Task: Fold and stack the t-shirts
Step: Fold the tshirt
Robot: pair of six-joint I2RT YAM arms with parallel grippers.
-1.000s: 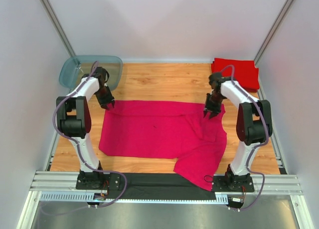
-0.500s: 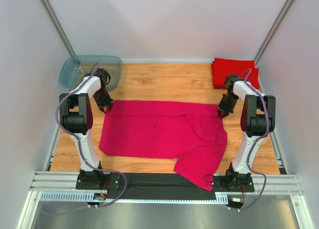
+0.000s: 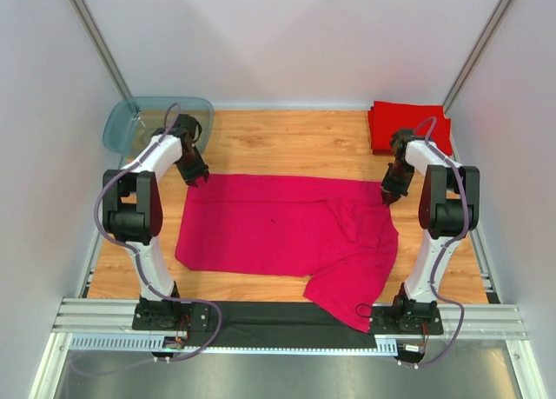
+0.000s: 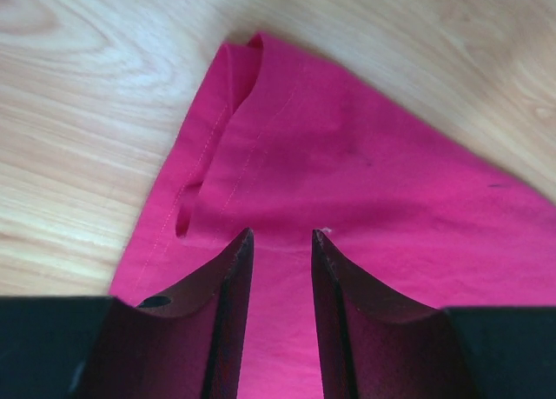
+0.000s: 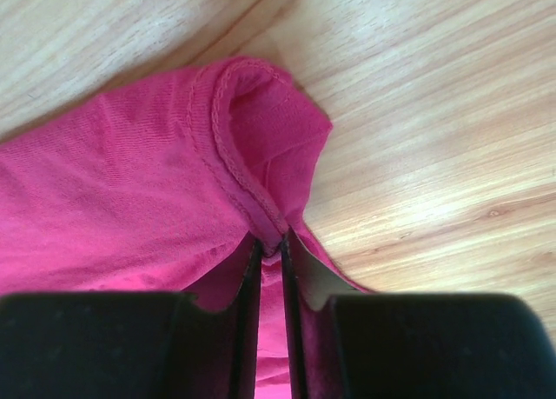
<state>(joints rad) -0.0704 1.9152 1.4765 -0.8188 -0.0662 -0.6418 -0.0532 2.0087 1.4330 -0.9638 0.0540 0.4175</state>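
Currently on the table (image 3: 278, 142): a magenta t-shirt (image 3: 278, 229) lies spread across the middle of the wood, mostly flat, with a rumpled flap on its right side running toward the near edge.
Folded red t-shirts (image 3: 410, 128): a neat pile in the far right corner, just beyond the magenta t-shirt and not touching it.
Tub (image 3: 156, 123): translucent blue-grey plastic, in the far left corner.
Left gripper (image 4: 280, 236): at the magenta t-shirt's far left corner; the jaws stand partly apart, flat cloth shows in the gap, and nothing is pinched.
Right gripper (image 5: 281, 242): at the far right corner; the jaws are nearly closed, and the stitched hem is nipped between the tips.
Hem at the right corner: it curls into a small loop just ahead of the fingertips, with bare wood beside it.
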